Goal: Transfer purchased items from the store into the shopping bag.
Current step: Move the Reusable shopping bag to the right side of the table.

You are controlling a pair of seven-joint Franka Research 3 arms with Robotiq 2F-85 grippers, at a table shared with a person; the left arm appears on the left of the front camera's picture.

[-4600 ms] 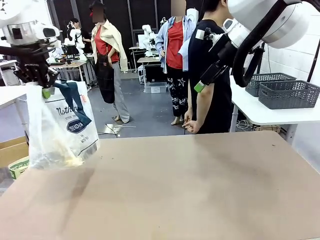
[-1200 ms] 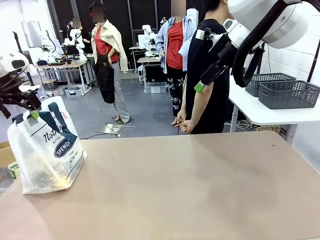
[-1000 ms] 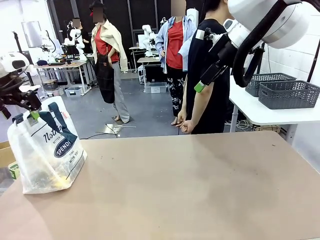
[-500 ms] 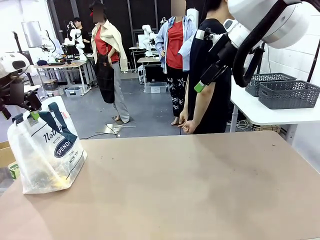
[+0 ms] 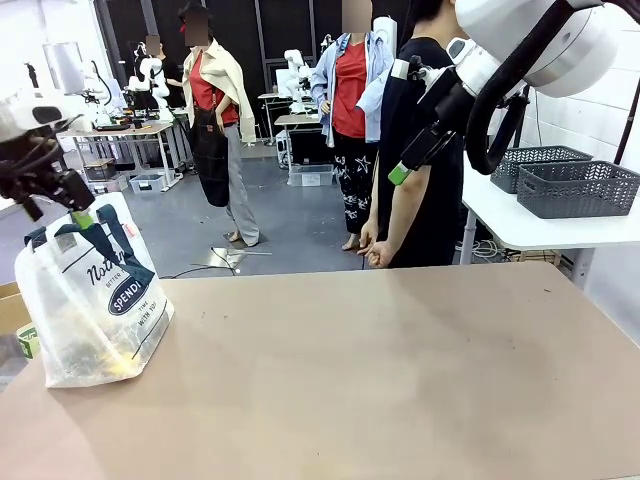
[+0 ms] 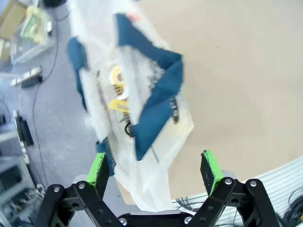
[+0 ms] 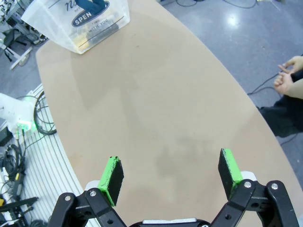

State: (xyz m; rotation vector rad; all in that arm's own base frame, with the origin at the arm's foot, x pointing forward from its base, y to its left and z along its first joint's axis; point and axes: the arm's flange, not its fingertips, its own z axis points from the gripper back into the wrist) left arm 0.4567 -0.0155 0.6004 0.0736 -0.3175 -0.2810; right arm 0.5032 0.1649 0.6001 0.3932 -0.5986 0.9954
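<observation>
You are looking at a wide brown surface (image 5: 400,370) that is lying bare across its middle, with the shopping bag (image 5: 92,300) now standing on its own at the left edge instead of hanging from your left arm as it was a few seconds back. The bag is slumping slightly, its navy handles (image 6: 156,101) flopping loose over the mouth, and yellow and dark packets, likely the purchased items (image 6: 118,97), are showing through the plastic inside it. Your left pincer (image 6: 154,172) is hovering just above the bag with its green pads spread wide and nothing between them, and it is lifting a little compared with half a second ago. Your right pincer (image 7: 171,172) is hanging high over the surface, jaws wide apart and empty, while a person (image 5: 420,150) is standing at the far side with one hand (image 5: 378,254) low. Judging from this, the bag has been set down and released, so the transfer is looking essentially finished.
</observation>
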